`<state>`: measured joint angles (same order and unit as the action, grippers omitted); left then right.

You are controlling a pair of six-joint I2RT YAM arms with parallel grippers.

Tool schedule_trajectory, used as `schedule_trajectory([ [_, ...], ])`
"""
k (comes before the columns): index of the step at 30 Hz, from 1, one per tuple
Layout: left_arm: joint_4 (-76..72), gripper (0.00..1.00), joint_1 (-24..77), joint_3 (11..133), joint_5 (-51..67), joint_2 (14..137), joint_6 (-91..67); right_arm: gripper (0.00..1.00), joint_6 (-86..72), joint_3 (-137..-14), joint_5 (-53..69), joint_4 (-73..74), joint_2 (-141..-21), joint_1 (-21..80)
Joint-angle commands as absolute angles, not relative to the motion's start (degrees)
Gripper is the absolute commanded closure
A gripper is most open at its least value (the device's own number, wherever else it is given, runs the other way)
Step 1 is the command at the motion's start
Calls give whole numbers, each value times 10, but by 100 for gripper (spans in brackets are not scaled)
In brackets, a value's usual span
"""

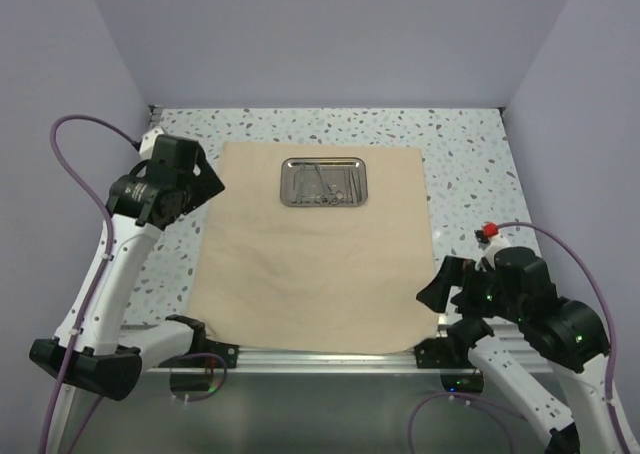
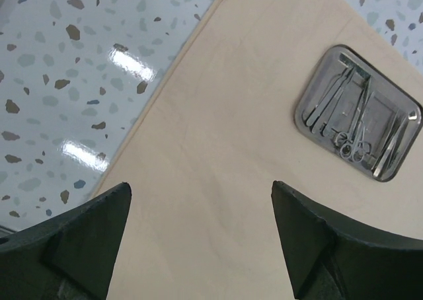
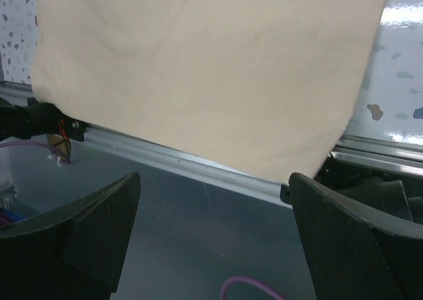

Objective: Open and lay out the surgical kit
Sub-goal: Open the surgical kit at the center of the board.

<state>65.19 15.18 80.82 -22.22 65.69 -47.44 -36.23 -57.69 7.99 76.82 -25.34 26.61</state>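
Half the job looks done to you: the cloth [image 1: 315, 254] lies spread flat across the middle of the overhead view, the tray [image 1: 323, 160] sits on its upper part, and the tools [image 1: 325, 182] are bunched inside. Laying them out remains. Your left claw [image 2: 201, 194] and right claw [image 3: 215, 181] both stand apart, empty, at the cloth's left edge and lower right corner

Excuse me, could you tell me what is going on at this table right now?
Two robot arms are laying out a surgical kit. The tan-beige cloth wrap lies spread flat on the speckled table. The shiny rectangular steel tray sits on its far part, with the slim metal instruments inside. The left pincer hovers open over the cloth's left edge; the right pincer is open by the near right corner. Neither holds anything.
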Motion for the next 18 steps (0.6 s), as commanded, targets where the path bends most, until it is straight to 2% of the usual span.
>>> schedule_trajectory([
  [1,635,9,153,762,-214,644,-487,2,-367,-631,61,898,-285,266],
  [6,556,9,153,712,-224,680,-446,2,-342,-657,33,810,-345,265],
  [10,472,5,146,722,-217,785,-382,2,-316,-635,29,714,-507,265],
  [14,383,5,112,790,-149,900,-296,2,-280,-702,-13,639,-678,256],
  [18,345,4,62,864,-109,999,-247,2,-264,-778,10,584,-830,136],
])
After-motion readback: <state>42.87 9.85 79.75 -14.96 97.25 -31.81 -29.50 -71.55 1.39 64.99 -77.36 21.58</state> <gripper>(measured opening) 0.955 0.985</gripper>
